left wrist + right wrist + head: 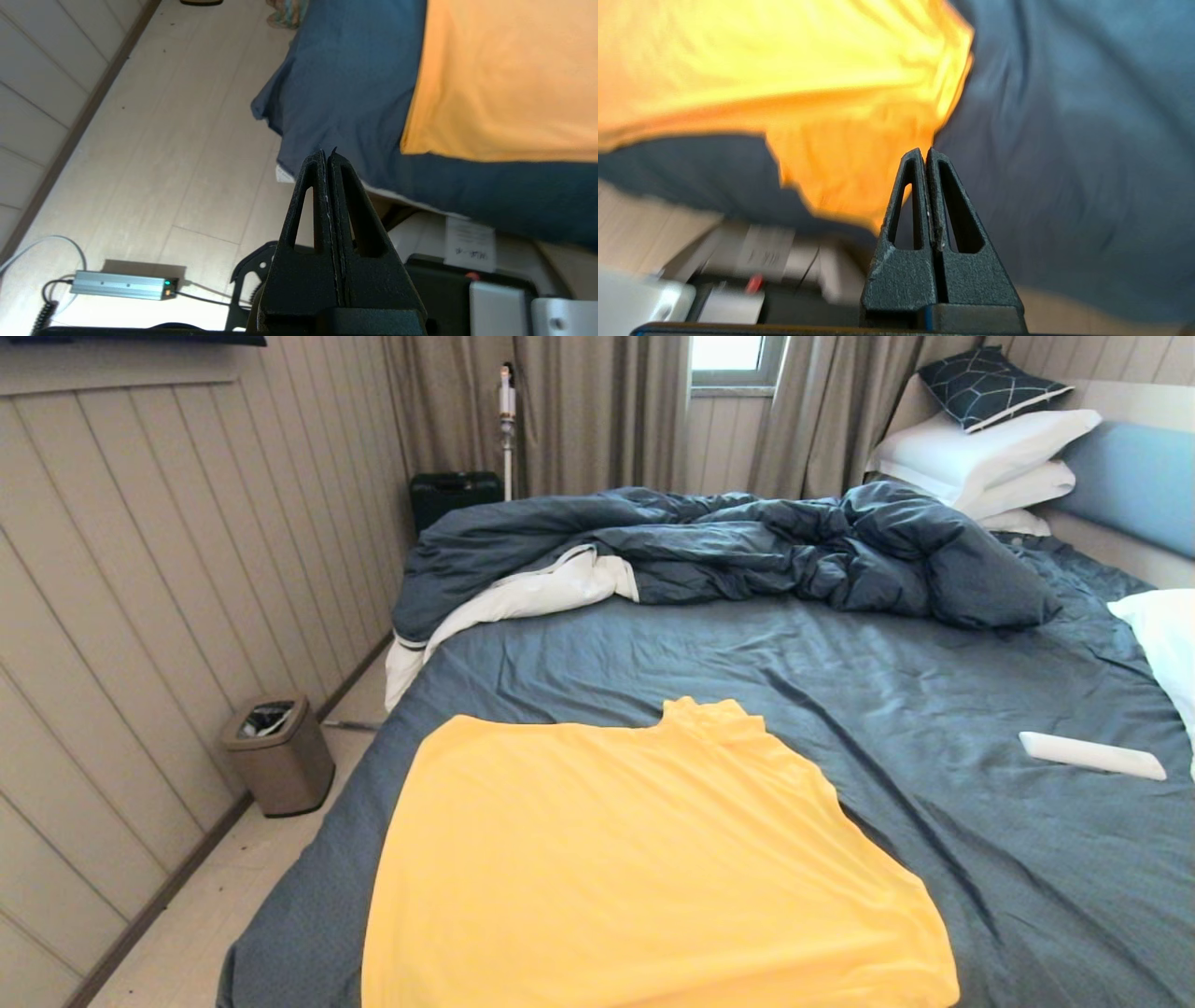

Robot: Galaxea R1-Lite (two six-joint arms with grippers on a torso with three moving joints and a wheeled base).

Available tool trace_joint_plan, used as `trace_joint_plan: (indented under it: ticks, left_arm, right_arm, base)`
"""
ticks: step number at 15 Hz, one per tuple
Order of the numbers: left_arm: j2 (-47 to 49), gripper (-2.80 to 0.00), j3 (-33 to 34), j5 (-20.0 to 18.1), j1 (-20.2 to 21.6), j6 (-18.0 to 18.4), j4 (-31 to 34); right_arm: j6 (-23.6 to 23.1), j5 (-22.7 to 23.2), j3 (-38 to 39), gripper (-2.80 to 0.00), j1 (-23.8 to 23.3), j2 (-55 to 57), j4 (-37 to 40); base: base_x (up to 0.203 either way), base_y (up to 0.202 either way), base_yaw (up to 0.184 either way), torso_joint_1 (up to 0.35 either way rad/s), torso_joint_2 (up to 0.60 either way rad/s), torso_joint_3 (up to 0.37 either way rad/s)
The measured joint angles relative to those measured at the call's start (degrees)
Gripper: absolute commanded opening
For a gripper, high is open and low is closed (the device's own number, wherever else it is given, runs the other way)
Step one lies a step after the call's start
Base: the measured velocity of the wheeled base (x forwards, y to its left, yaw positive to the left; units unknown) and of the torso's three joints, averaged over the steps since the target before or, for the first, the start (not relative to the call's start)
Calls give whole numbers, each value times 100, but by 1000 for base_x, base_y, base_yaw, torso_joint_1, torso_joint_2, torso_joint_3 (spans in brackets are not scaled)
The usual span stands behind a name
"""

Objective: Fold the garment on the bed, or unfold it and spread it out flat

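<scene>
The garment (pixel 616 859), a plain bright yellow T-shirt, lies spread on the near part of the bed (pixel 934 709), its collar pointing right and its hem at the left. Neither arm shows in the head view. In the left wrist view my left gripper (pixel 327 154) is shut and empty, off the bed's near left corner, with the garment (pixel 504 79) beyond it. My right gripper (pixel 924 151) is shut and empty too, just short of the bed's near edge by the garment's right corner (pixel 859 172).
A rumpled dark blue duvet (pixel 747 551) is heaped across the far half. White pillows (pixel 980 453) and a patterned cushion (pixel 990 385) lean on the headboard. A white flat object (pixel 1090 755) lies at the right. A bin (pixel 278 756) stands on the floor left.
</scene>
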Motion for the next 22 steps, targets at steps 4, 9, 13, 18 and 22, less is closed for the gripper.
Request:
trace_joint_plan:
  ticks: [4, 9, 13, 18, 22]
  left_arm:
    - [-765, -280, 1568, -150, -28, 696, -1557]
    - [-1164, -280, 2436, -769, -58, 1157, -3254]
    - [-1203, -280, 2660, -574, -61, 944, -3786]
    - [-1203, -280, 2856, -574, -61, 953, -4284]
    - [-1203, -280, 2898, -602, -61, 1146, -4329]
  right_arm:
    - [-267, -684, 851, -280, -10, -295, -1533]
    - [-222, -748, 1118, -280, -10, -349, -2165]
    - [-303, -743, 1137, -280, -12, -350, -2403]
    - [-265, -756, 1128, -280, -6, -350, -2381]
    - [-878, -632, 1120, -280, -6, -349, -2314]
  base:
    - [0, 0, 0, 0, 0, 0]
    - [0, 0, 0, 0, 0, 0]
    - [0, 0, 0, 0, 0, 0]
    - [0, 0, 0, 0, 0, 0]
    - [0, 0, 0, 0, 0, 0]
